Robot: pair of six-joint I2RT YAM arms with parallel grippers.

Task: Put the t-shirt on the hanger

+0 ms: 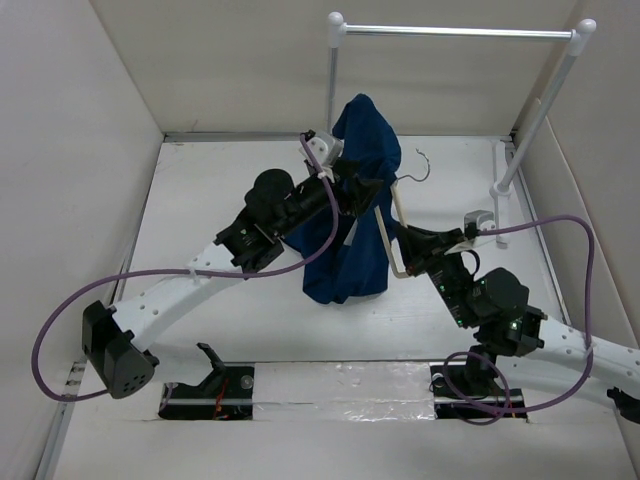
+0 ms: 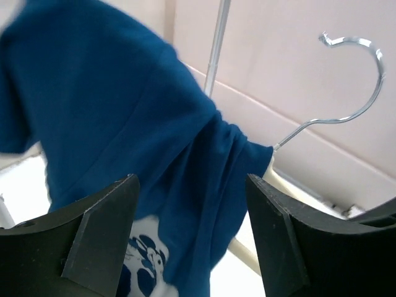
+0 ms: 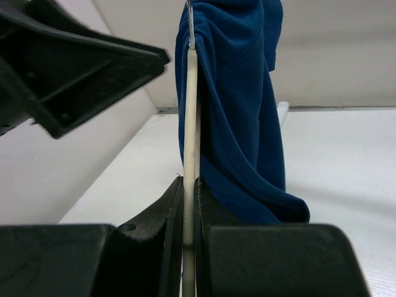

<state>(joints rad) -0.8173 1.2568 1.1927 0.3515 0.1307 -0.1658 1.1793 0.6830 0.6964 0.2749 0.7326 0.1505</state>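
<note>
The navy t-shirt [image 1: 350, 215] hangs bunched over one side of the cream hanger [image 1: 392, 232], which is held upright above the table middle; its wire hook [image 1: 421, 166] points back right. My right gripper [image 1: 408, 250] is shut on the hanger's lower bar, shown edge-on in the right wrist view [image 3: 191, 124] with the shirt [image 3: 241, 111] draped to its right. My left gripper [image 1: 352, 192] is at the shirt's upper part, jaws part open; in the left wrist view [image 2: 192, 238] the shirt [image 2: 124, 111] with its white print, the hanger arm [image 2: 286, 184] and the hook [image 2: 349, 74] lie just beyond the fingers.
A tall white rack with a silver bar [image 1: 450, 32] stands at the back right, its posts [image 1: 545, 112] near the hanger hook. White enclosure walls [image 1: 70, 150] close in the left, back and right. My left arm [image 3: 74, 68] crosses the right wrist view's upper left.
</note>
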